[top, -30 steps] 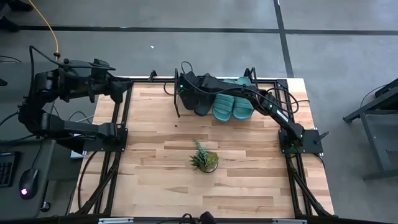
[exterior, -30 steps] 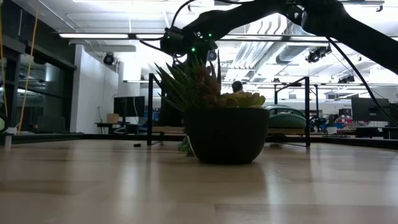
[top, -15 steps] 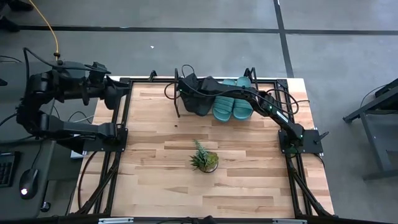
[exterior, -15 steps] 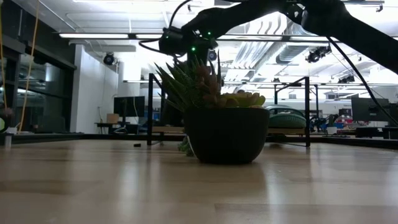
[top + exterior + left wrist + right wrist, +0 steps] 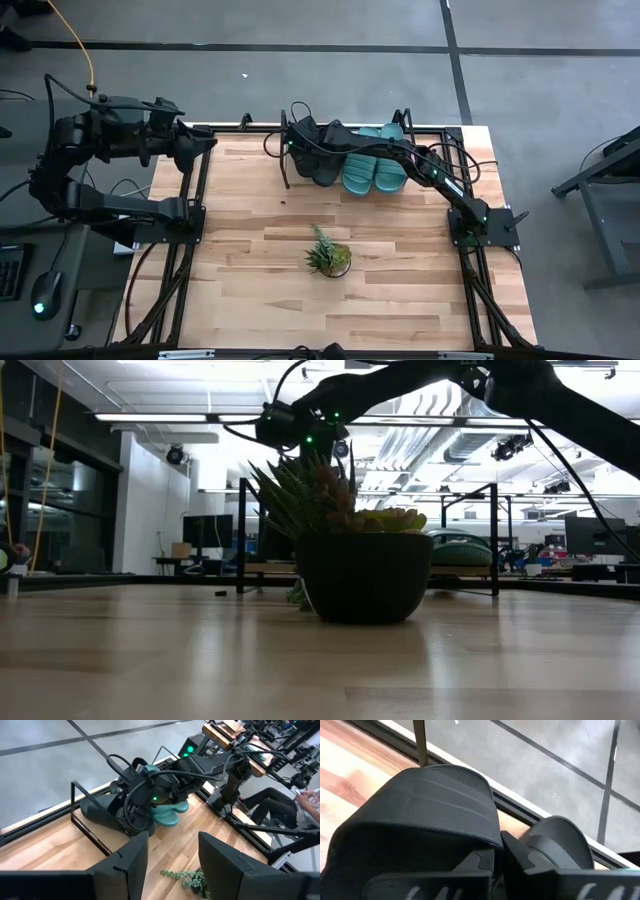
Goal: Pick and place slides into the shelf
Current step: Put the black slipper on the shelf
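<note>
The shelf [image 5: 407, 125] stands along the table's far edge. On it lie two black slides [image 5: 325, 172] at the left and two teal slides [image 5: 375, 172] at the right. My right gripper [image 5: 300, 148] reaches in from the right, above the slides, and is shut right at the black slides. In its wrist view the gripper [image 5: 498, 851] points at a black slide's wide strap [image 5: 425, 815], with the second black slide [image 5: 555, 837] beside it. My left gripper [image 5: 173, 837] waits open and holds nothing, raised over the table's far left corner [image 5: 198, 145]. My right gripper's shut fingertips [image 5: 485, 860] stand against the near rim of the black slide's strap [image 5: 470, 840], slanting down from the table's right side. Whether they touch the strap I cannot tell. The slide lies tilted on the shelf.
A small spiky plant in a dark bowl [image 5: 328, 257] stands mid-table, in front of the shelf; in the low view the plant [image 5: 350, 560] hides the shelf's middle. The shelf's black end frames [image 5: 240, 535] rise at either side. Bare wood lies to the left, right and near side.
My left gripper has turned a little at the wrist while staying over the table's far left corner. My right gripper stays shut at the black slides. The black slide there has shifted a little; the teal slides have not moved.
</note>
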Controlling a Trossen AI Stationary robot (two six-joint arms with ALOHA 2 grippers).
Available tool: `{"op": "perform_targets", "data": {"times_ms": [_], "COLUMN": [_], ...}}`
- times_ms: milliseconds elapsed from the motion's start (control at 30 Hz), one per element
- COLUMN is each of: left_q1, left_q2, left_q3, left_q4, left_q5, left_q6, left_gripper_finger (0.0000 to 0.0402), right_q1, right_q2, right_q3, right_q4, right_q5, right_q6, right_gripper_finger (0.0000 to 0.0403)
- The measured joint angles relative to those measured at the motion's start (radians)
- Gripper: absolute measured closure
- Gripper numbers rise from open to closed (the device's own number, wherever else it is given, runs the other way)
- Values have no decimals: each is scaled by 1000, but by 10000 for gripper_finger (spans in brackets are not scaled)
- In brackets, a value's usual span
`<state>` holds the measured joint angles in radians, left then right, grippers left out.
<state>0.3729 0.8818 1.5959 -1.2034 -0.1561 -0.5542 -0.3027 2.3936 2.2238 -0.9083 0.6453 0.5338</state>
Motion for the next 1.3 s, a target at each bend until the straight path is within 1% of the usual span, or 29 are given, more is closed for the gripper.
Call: {"op": "perform_targets", "data": {"times_ms": [200,367,500,600,700,833,1033,1133,1300], "left_q1": [0,0,0,0,0,0,0,0,0], "left_q2": [12,20,23,24,25,24,24,24,24], "left_q3": [0,0,0,0,0,0,0,0,0], "left_q4": [2,7,8,17,33,34,34,34,33], "left_q5": [-28,-35,-35,-35,-35,-35,-35,-35,-35], "left_q6": [0,-4,-8,-16,-16,-18,-14,-14,-11], "left_gripper_finger": [245,245,245,245,245,245,245,245,245], "right_q1": [-3,-12,-18,-27,-33,-32,-21,-9,9], "right_q2": [0,0,0,0,0,0,0,0,0], "right_q3": [0,0,0,0,0,0,0,0,0], "right_q4": [83,75,73,94,112,122,149,142,122], "right_q5": [-1,-14,-2,-46,-81,-99,-146,-149,-166], "right_q6": [-66,-90,-98,-116,-151,-159,-201,-203,-198], "right_gripper_finger": [403,403,403,402,391,355,274,232,181]}}
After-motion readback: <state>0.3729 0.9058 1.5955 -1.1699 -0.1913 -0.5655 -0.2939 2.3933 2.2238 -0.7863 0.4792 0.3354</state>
